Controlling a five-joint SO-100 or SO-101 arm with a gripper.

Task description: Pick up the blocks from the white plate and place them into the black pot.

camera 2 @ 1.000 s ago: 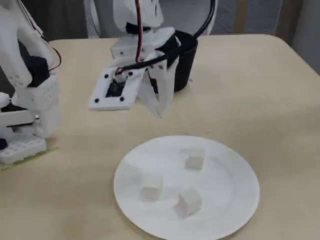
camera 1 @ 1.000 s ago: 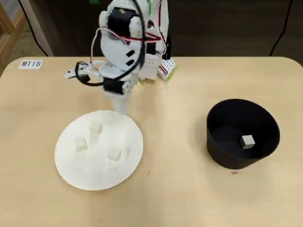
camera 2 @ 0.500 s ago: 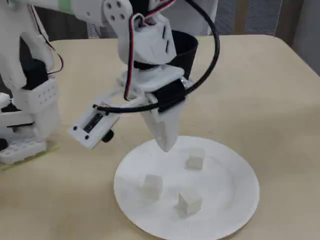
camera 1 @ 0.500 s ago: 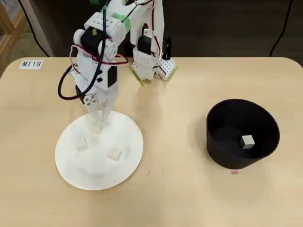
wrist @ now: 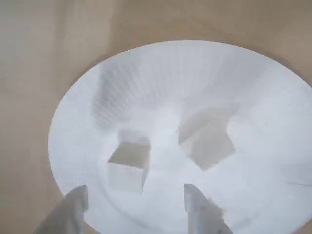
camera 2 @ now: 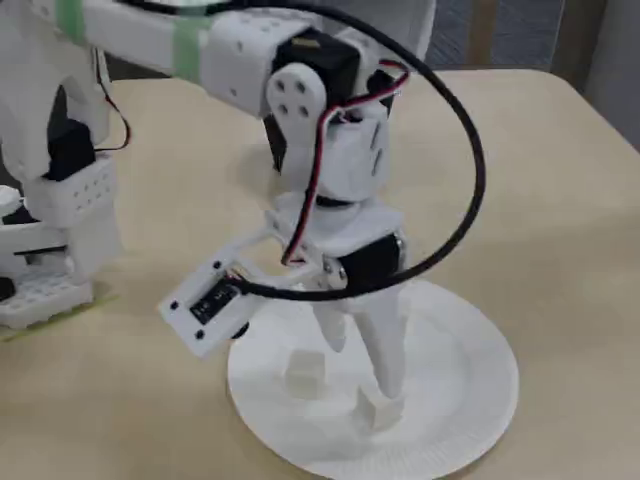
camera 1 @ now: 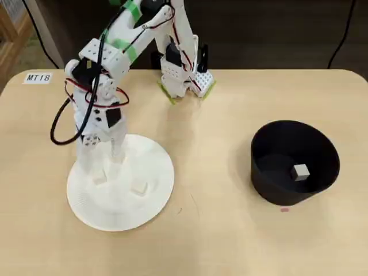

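Observation:
The white plate (camera 1: pixel 115 214) lies at the left of the table. My gripper (camera 1: pixel 102 165) hangs low over it, open. In the wrist view its fingertips (wrist: pixel 73 205) spread wide around the near side of one block (wrist: pixel 128 163), and a second block (wrist: pixel 207 141) lies just right of it on the plate (wrist: pixel 170 73). The overhead view shows three blocks on the plate (camera 1: pixel 100 179) (camera 1: pixel 138 188). The black pot (camera 1: pixel 295 163) stands at the right with one block (camera 1: pixel 299 171) inside. In the fixed view the gripper (camera 2: pixel 362 365) stands beside two blocks (camera 2: pixel 305 372) (camera 2: pixel 375 410).
The arm's white base (camera 1: pixel 184 75) is clamped at the table's back edge. A small label (camera 1: pixel 38 77) sits at the back left corner. Bare tabletop (camera 1: pixel 213 149) separates the plate and the pot. In the fixed view the arm hides most of the pot.
The arm swung left and forward from behind the plate, then dropped down over it. The fingers, together before, now stand apart around a block.

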